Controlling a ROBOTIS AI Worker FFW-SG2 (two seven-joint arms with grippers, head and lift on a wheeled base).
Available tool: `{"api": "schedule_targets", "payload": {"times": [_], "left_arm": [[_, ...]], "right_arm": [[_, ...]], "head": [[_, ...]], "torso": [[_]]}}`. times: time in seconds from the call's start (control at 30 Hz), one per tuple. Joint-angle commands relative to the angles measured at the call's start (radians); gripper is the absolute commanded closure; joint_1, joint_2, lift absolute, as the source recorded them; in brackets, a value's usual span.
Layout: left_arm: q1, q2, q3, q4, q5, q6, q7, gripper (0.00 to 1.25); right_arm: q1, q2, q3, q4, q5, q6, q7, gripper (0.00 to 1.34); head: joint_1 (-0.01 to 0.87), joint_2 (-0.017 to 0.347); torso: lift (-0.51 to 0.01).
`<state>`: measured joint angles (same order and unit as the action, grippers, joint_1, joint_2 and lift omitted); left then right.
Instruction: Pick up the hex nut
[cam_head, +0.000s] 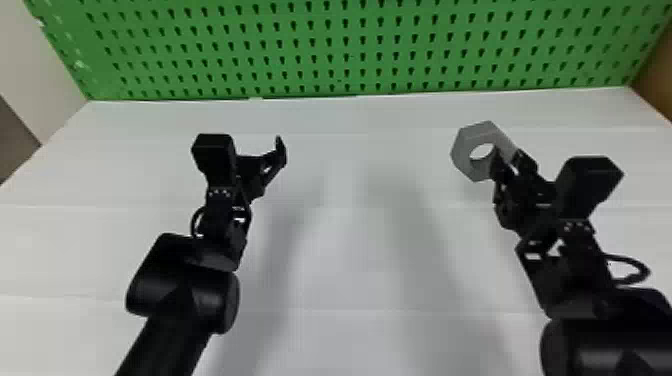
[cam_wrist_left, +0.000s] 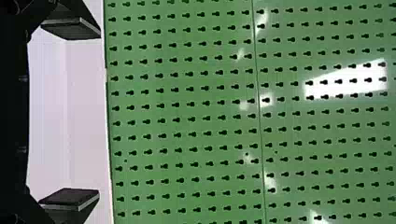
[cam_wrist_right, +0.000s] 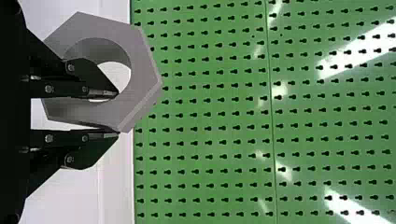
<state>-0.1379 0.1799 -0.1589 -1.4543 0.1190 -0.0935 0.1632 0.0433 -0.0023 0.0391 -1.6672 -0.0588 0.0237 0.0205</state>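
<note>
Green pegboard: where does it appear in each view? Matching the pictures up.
Head view: the green pegboard stands behind the white work surface.
Left wrist view: beyond the open left claw.
Right wrist view: beyond the hex nut in the right claw.
Shared landmark: its edge along the white work surface.

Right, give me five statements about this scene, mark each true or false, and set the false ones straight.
1. The right tool holds the hex nut. True.
2. Both of the right tool's fingers are on the nut's outside. False: one finger goes into its hole, the other is outside.
3. The left tool is shut. False: its fingers stand wide apart, with nothing between them.
4. The green pegboard stands at the far side of the white table. True.
5. The nut has a round outline. False: its outline is six-sided.
</note>
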Motion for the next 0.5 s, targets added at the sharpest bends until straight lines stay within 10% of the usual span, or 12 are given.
{"api": "schedule_targets", "payload": {"times": [0.0, 0.47], "left_arm": [[-0.006, -0.004, -0.001, 0.0, -0.007, 0.001, -0.001, 0.09], [-0.005, -0.004, -0.008, 0.0, -0.007, 0.001, -0.007, 0.09]], "right_arm": [[0.001, 0.001, 0.001, -0.002, 0.002, -0.001, -0.001, 1.08], [0.001, -0.002, 0.008, -0.002, 0.008, -0.001, 0.001, 1.08]], "head": [[0.785, 0.149], [0.785, 0.149]], "torso": [[-0.09], [-0.09]]}}
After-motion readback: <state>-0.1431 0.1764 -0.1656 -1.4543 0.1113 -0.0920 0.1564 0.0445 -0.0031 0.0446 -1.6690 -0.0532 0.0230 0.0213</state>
